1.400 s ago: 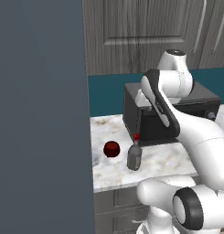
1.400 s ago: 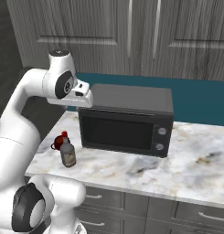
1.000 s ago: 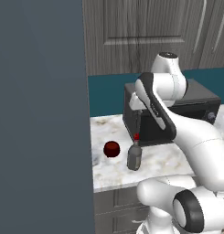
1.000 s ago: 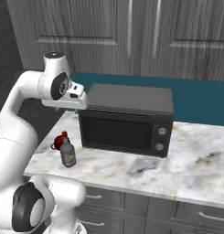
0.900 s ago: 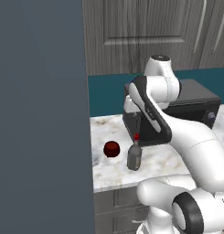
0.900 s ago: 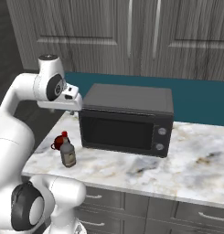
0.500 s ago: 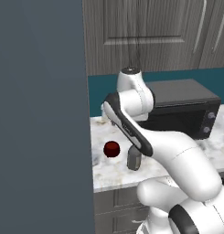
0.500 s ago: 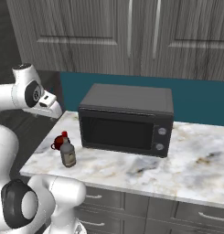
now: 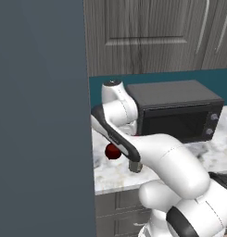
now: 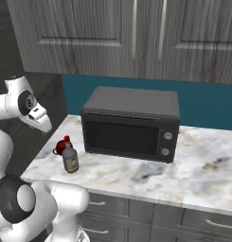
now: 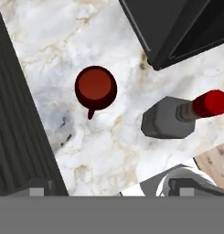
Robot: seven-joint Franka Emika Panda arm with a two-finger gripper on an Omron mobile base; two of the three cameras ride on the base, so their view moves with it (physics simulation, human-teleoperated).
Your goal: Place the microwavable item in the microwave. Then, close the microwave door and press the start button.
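The microwavable item, a dark-red glossy mug [image 11: 95, 87] with a small handle, rests on the marble counter left of the microwave [image 10: 129, 125]; it also shows as mug [image 9: 113, 151] and mug [image 10: 60, 146]. The black microwave door [image 10: 121, 137] is shut. My gripper [image 11: 111, 191] hangs open above the counter, looking straight down, with the mug ahead of its fingertips and nothing between them. In the right base view the hand [image 10: 39, 118] floats up and left of the mug.
A grey bottle with a red cap [image 11: 170, 121] stands right beside the mug, also bottle [image 10: 70, 158]. A tall dark panel [image 9: 40, 115] walls off the counter's left end. The counter edge [image 10: 136, 196] runs in front; grey cabinets hang above.
The arm has swung left from in front of the microwave to the counter's left end, above the mug and bottle. Mug, bottle and microwave have stayed put.
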